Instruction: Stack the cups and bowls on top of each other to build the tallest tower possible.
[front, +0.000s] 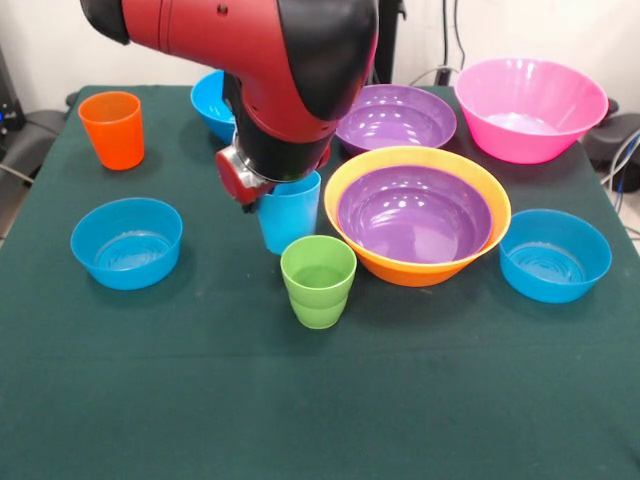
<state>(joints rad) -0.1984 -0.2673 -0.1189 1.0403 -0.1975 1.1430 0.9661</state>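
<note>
Your arm (270, 60) comes down from above, red and black, over the middle of the table (320, 400), which wears a dark green cloth. Its lower end sits right over the light blue cup (290, 212). The tool (245, 180) is buried behind the wrist housing; you cannot tell from here whether it is wide, narrow, or holding the cup.

Light blue cup: upright, mouth up, top rim partly hidden by the wrist. Whether it stands on the cloth or hangs just off it is not clear.

Green cup (318, 281): upright, ridged lower half, just in front of the light blue cup and nearly touching it, just beside the orange-yellow bowl (420, 262).

Orange cup (112, 129): upright, alone at the far left, well apart from the rest.

The only stacking you have so far: one purple bowl (415, 213) nested mouth-up inside the orange-yellow bowl, right of centre.

Second purple bowl (398, 117): behind that pair, partly covered by the arm.

Pink bowl (528, 108): far right corner, mouth up, on its own.

Blue bowls, all mouth up: one at the left (127, 242), one at the right (555, 254) near the orange-yellow bowl, one at the back (210, 103) mostly hidden behind the arm.
</note>
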